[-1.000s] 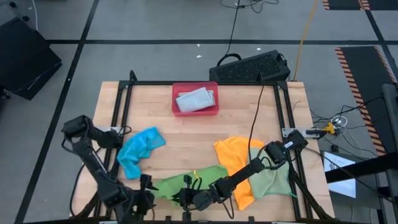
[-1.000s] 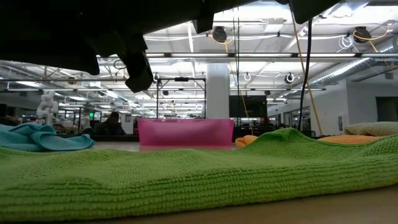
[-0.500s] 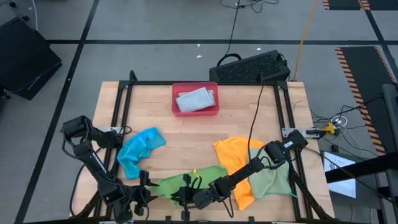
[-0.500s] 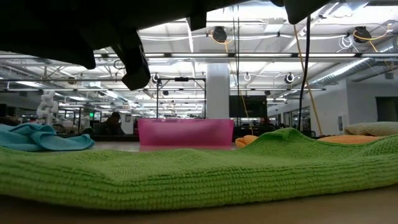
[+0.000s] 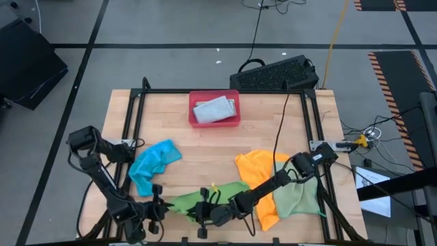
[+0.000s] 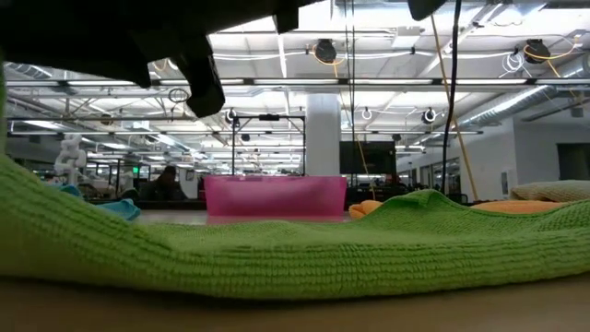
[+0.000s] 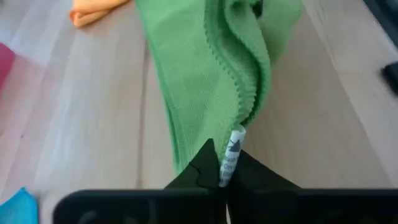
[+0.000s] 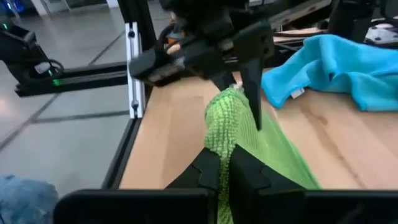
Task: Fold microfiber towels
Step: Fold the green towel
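Left jaws clamped on green towel at its tagged corner; a second ago wide apart above it. Right jaws clamped on the same towel's other near corner, unchanged. Towel edge now raised at left jaws in low view, earlier flat. Both corners held: lift and spread judged the next step, fold not yet begun.

Towel mostly under the right arm along near desk edge. Blue towel just beyond left jaws, clear of green. Orange towel beyond right jaws, touching green towel's far end; may drag along. Pale green towel beside orange. Tray with grey towel well beyond, no obstruction.
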Tool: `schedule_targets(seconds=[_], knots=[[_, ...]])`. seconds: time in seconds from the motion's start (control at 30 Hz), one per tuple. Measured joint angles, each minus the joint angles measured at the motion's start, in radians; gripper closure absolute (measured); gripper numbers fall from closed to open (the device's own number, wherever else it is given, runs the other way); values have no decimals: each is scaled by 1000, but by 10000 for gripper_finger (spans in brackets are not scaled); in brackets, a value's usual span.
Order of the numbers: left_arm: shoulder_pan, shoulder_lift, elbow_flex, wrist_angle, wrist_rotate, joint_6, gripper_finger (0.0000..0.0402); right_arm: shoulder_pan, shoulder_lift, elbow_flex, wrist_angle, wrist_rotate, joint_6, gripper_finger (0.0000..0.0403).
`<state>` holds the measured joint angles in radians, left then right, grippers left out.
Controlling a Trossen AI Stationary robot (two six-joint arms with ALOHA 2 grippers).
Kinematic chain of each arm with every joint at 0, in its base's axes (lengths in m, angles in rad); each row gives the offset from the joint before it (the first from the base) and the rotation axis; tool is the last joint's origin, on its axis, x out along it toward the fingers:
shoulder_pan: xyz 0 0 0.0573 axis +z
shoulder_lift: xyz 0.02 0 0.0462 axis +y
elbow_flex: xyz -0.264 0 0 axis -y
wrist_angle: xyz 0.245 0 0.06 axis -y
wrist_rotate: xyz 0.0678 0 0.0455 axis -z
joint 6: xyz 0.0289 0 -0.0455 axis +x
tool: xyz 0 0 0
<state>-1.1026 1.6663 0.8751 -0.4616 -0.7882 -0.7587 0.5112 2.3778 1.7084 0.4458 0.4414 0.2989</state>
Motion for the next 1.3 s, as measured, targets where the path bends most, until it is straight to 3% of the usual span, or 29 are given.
schedule_targets(seconds=[0.17, 0.37, 0.5, 0.67, 0.83, 1.07, 1.3], knots=[[10, -102, 39, -149, -16, -46, 395, -28, -81, 0, -117, -5, -61, 395], [45, -284, 64, -307, -28, 9, 396, -93, -198, 0, -219, -81, -226, 395], [111, -424, 64, -387, -119, 66, 396, -181, -291, 0, -230, -140, -355, 395], [204, -624, 73, -396, -251, 224, 398, -321, -426, 1, -268, -302, -414, 395], [255, -789, 137, -298, -293, 432, 397, -453, -560, 1, -326, -508, -367, 395], [303, -853, 178, -103, -58, 679, 397, -508, -621, 1, -367, -756, -184, 395], [327, -745, 147, -121, 140, 487, 395, -424, -625, -42, -524, -778, -166, 395]])
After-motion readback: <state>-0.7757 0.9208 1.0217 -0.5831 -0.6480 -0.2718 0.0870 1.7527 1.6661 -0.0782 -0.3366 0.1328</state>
